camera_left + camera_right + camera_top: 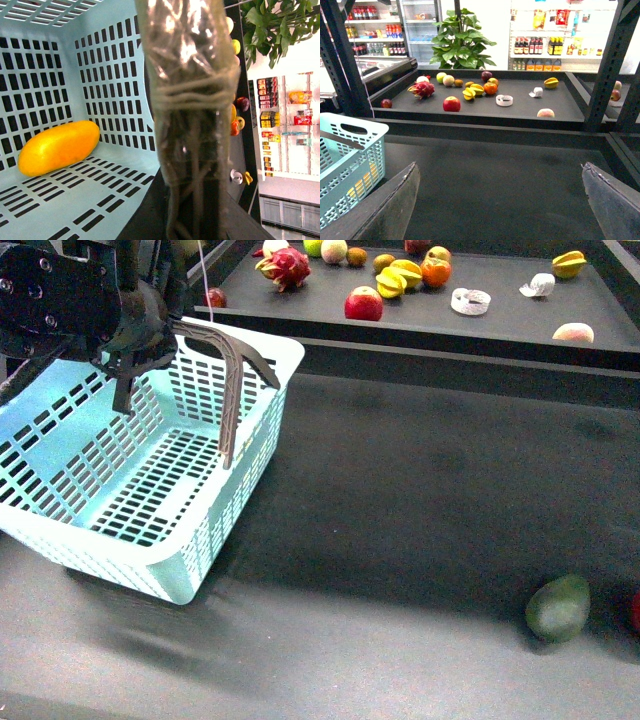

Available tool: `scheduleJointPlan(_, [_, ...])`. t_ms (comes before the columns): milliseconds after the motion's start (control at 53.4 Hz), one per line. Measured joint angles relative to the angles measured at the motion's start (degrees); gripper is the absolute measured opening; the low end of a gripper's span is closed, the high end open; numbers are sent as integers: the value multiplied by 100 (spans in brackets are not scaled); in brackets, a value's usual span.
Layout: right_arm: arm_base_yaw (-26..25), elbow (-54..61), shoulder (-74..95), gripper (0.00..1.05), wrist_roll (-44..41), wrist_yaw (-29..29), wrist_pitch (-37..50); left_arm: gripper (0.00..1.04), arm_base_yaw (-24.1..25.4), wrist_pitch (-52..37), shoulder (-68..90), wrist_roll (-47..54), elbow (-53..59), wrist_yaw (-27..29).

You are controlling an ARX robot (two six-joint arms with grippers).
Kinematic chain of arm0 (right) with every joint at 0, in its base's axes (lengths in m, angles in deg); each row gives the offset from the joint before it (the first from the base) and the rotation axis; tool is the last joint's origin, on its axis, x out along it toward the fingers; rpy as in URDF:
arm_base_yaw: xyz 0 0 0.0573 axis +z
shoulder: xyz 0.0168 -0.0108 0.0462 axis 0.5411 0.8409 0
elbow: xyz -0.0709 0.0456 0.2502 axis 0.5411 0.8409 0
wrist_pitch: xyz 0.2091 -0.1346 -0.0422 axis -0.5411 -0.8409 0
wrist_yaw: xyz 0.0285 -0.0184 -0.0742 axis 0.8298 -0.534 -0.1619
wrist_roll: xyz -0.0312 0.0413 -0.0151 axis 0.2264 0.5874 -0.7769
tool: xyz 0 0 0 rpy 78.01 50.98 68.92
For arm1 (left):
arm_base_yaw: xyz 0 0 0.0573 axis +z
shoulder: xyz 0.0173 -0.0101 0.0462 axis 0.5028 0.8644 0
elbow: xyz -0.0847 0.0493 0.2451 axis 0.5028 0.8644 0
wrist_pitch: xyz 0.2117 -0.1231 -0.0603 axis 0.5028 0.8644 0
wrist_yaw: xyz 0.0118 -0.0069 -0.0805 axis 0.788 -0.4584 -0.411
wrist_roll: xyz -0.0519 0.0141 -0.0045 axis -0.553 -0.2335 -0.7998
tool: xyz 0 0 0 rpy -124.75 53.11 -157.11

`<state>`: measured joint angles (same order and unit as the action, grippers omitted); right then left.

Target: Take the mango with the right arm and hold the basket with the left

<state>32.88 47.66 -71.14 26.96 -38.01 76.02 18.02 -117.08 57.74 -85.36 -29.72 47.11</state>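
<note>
The pale turquoise basket stands at the left of the front view, on the dark table. My left gripper is shut on its grey-brown swing handle, which fills the left wrist view as a string-wrapped bar. The yellow-orange mango lies inside the basket against a slotted wall; it shows as a yellow patch through the slots in the right wrist view. My right gripper stands open above bare table, right of the basket, with nothing between its fingers.
A dull green oval fruit lies at the front right, with something red at the edge. A raised black tray at the back holds a dragon fruit, a red apple, star fruits and other fruit.
</note>
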Motion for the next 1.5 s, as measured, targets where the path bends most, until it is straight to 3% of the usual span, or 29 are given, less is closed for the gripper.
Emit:
scheduleJointPlan(56, [0, 0, 0, 97, 0, 0, 0, 11, 0, 162, 7, -39, -50, 0])
scheduleJointPlan(262, [0, 2, 0, 97, 0, 0, 0, 47, -55, 15, 0, 382, 219, 162])
scheduleJointPlan(543, [0, 0, 0, 97, 0, 0, 0, 100, 136, -1049, -828, 1585, 1768, -79])
scheduleJointPlan(731, [0, 2, 0, 97, 0, 2, 0, 99, 621, -1703, -1899, 2271, 2929, -363])
scheduleJointPlan(937, [0, 0, 0, 97, 0, 0, 0, 99, 809, -2249, -3296, 3025, 4380, -343])
scheduleJointPlan(1068, [0, 0, 0, 97, 0, 2, 0, 99, 1300, -2321, -4444, 3558, 5233, -555])
scheduleJointPlan(1311, [0, 0, 0, 97, 0, 0, 0, 99, 2166, -2164, -5753, 3744, 6061, -1224])
scheduleJointPlan(1499, [0, 0, 0, 97, 0, 2, 0, 99, 2256, -2135, -5764, 3753, 6102, -1255])
